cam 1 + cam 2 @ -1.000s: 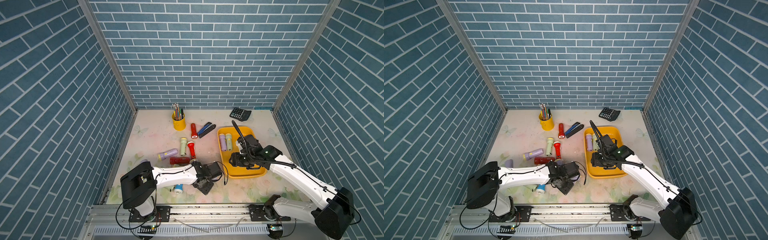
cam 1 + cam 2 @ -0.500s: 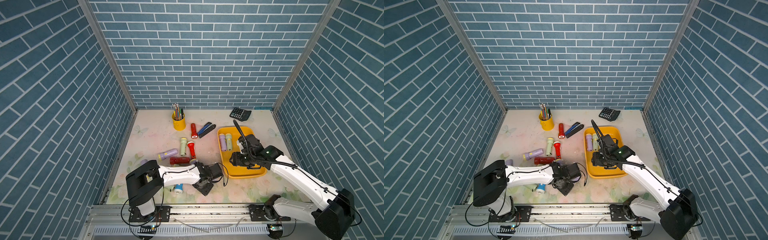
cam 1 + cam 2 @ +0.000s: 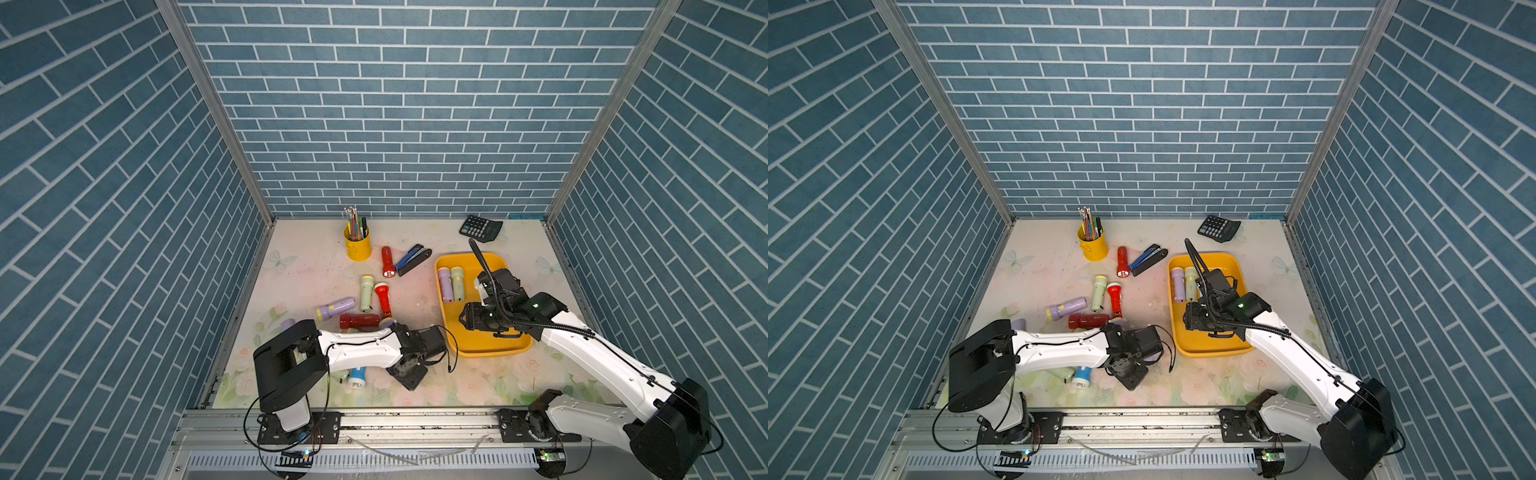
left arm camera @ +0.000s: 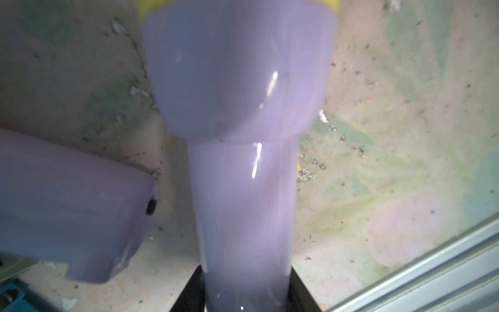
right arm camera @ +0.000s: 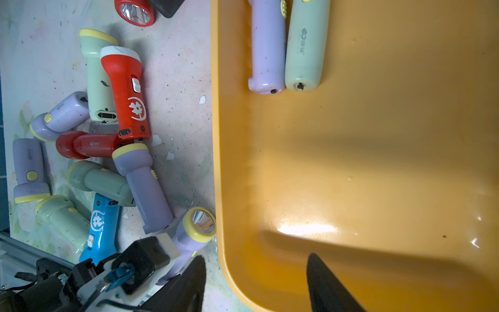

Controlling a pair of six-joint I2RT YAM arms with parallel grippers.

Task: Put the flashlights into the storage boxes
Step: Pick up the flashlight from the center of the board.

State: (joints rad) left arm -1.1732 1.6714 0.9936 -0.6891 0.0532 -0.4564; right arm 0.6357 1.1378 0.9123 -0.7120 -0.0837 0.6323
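My left gripper (image 4: pixel 247 270) is shut on a lilac flashlight (image 4: pixel 243 135); its black fingers (image 4: pixel 189 291) press both sides of the handle. In the right wrist view this flashlight (image 5: pixel 189 237) points its lens at the yellow storage box (image 5: pixel 378 162), close to its rim. My right gripper (image 5: pixel 256 256) hangs open and empty, one finger over the box and the other outside it. In both top views a lilac flashlight (image 3: pixel 445 284) and a pale green one (image 3: pixel 457 283) lie side by side in the box (image 3: pixel 486 353). Several more flashlights (image 3: pixel 359 320) are scattered to its left, a blue one (image 3: pixel 357 376) among them.
A yellow pen cup (image 3: pixel 358 243) stands at the back, with a blue-and-black stapler (image 3: pixel 412 259) beside a red flashlight (image 3: pixel 387 262). A calculator (image 3: pixel 480 227) lies at the back right. Brick walls close three sides, and a metal rail (image 3: pixel 374 415) runs along the front.
The left jaws have closed onto the lilac flashlight, and the left arm's shoulder has turned a little. The right arm has hardly moved.
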